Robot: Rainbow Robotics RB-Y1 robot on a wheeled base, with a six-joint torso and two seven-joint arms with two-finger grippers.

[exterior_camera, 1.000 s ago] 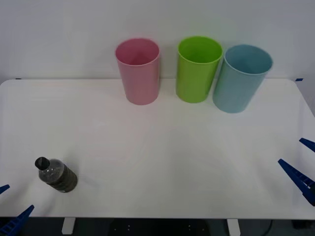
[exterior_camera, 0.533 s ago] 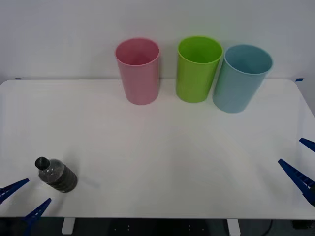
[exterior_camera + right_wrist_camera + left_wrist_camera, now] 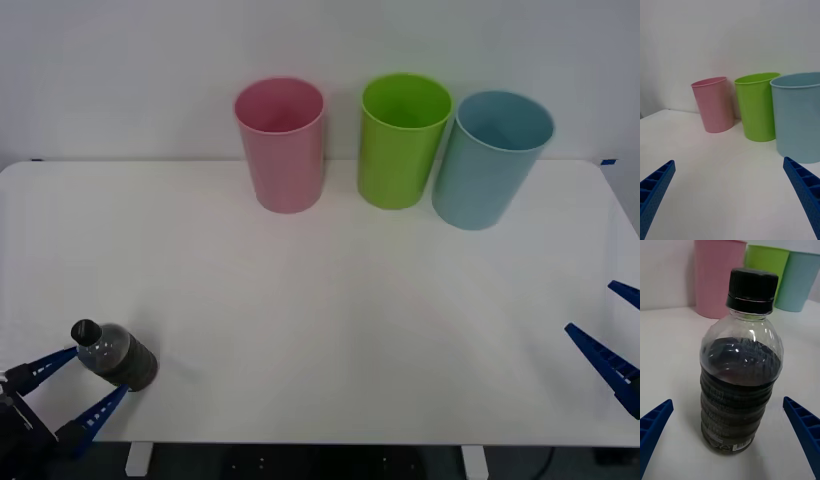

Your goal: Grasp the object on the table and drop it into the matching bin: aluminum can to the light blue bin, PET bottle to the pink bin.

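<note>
PET bottle (image 3: 115,355), small, clear, ribbed plastic with dark brownish-black contents and a black screw cap, is seen upright near the wide white table's (image 3: 330,300) front-left corner. It is bracketed by the left gripper (image 3: 76,388), fingers spread, untouched. Approach is judged underway; closing is called for next, then carriage to the tall pink plastic bin (image 3: 281,143). The right gripper (image 3: 615,330) is parked open at the table's right edge.

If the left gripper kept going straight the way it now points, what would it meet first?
Most likely the PET bottle, standing upright on the table directly between the open fingers of the left gripper. The pink bin stands well beyond it.
</note>
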